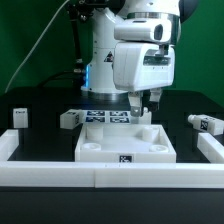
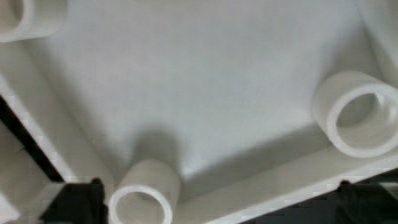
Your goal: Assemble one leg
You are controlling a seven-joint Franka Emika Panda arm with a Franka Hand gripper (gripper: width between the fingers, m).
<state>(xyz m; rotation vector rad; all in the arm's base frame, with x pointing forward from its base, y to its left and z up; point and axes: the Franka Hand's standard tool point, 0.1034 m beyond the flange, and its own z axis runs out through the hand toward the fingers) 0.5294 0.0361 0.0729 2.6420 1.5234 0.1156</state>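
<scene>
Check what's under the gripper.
The large white square part, with its flat inner face and round corner sockets. The table beneath it is covered. The gripper holds nothing.

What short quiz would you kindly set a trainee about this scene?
1. True or false: the gripper hovers above the large white square part.
2. The leg on the exterior view's right is: A) lying apart from the square part; B) held in the gripper; C) standing in a socket.
3. Fill in: in the wrist view, the round sockets of the square part are ___.

Key: 1 true; 2 A; 3 empty.
</scene>
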